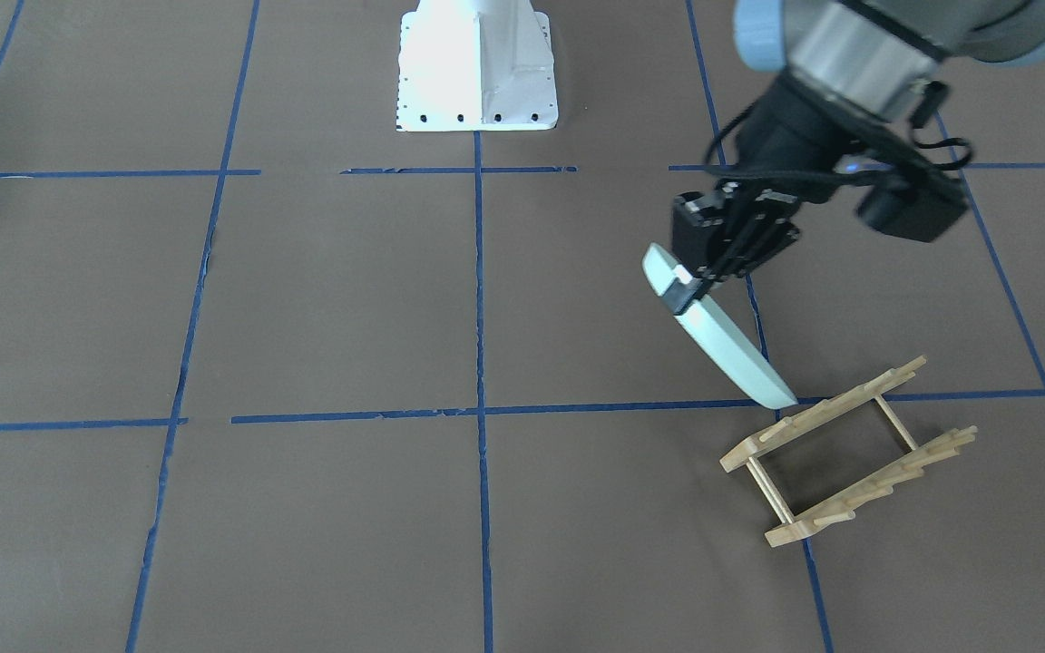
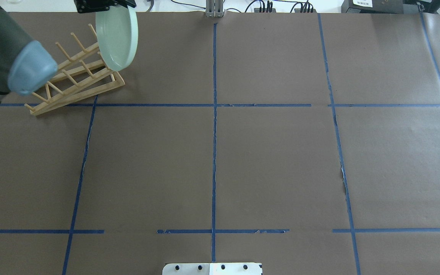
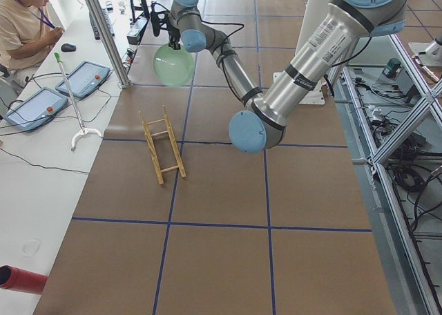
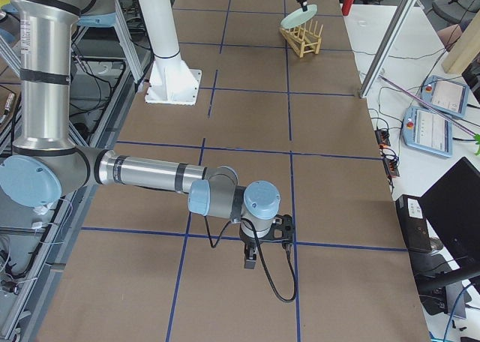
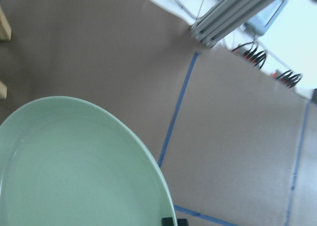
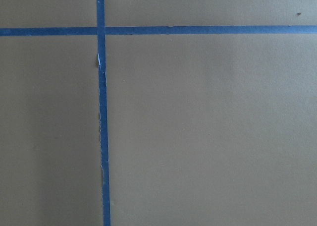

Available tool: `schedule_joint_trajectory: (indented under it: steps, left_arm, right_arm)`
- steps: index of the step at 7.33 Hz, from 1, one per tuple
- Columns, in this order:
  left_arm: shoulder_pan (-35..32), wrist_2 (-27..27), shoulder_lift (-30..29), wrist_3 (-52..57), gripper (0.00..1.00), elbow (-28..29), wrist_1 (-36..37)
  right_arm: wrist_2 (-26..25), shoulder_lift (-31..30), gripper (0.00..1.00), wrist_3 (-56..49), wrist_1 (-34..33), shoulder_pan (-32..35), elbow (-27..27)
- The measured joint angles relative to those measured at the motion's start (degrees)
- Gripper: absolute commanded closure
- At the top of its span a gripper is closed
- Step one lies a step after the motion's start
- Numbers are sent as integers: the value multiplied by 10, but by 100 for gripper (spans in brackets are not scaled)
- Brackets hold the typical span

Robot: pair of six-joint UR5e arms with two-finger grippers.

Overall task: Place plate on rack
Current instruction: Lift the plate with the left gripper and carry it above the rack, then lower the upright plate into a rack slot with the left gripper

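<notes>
My left gripper (image 1: 690,283) is shut on the rim of the pale mint-green plate (image 1: 733,352) and holds it in the air, tilted on edge. The plate's lower edge hangs just above one end of the light-wood rack (image 1: 849,453), which stands on the brown table. In the overhead view the plate (image 2: 117,38) overlaps the rack's (image 2: 75,82) far right end. The left wrist view shows the plate's inside (image 5: 74,166). My right gripper (image 4: 251,258) shows only in the exterior right view, low over the table, far from the rack. I cannot tell whether it is open or shut.
The white robot base (image 1: 477,68) stands at the table's middle edge. Blue tape lines (image 1: 479,408) cross the brown table. A metal post (image 3: 103,32) and an operator (image 3: 27,18) with control pads are beyond the rack's side of the table.
</notes>
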Motion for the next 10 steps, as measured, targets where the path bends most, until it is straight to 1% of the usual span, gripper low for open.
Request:
schedule_joint_trajectory:
  steps: [1, 2, 3, 4, 6, 7, 8, 9, 10]
  left_arm:
    - [-40, -52, 27, 15, 100, 36, -105]
    - [-65, -83, 39, 21, 100, 75, -197]
    - [-78, -95, 48, 21, 100, 114, -288]
    - [-83, -84, 64, 17, 100, 148, -391]
    - [-82, -20, 92, -33, 100, 210, -595]
    - [-78, 15, 95, -58, 100, 236, -663]
    - [-67, 47, 97, -77, 100, 251, -702]
    - [-55, 71, 97, -85, 100, 262, -722]
    - [-47, 80, 97, -87, 100, 274, -733]
  right_arm:
    - [0, 0, 0, 0, 0, 0, 0]
    - [0, 0, 0, 0, 0, 0, 0]
    - [0, 0, 0, 0, 0, 0, 0]
    - [0, 0, 0, 0, 0, 0, 0]
    - [0, 0, 0, 0, 0, 0, 0]
    - [0, 0, 0, 0, 0, 0, 0]
    - [0, 0, 0, 0, 0, 0, 0]
    - [0, 0, 0, 0, -1, 0, 0]
    - [0, 0, 0, 0, -1, 0, 0]
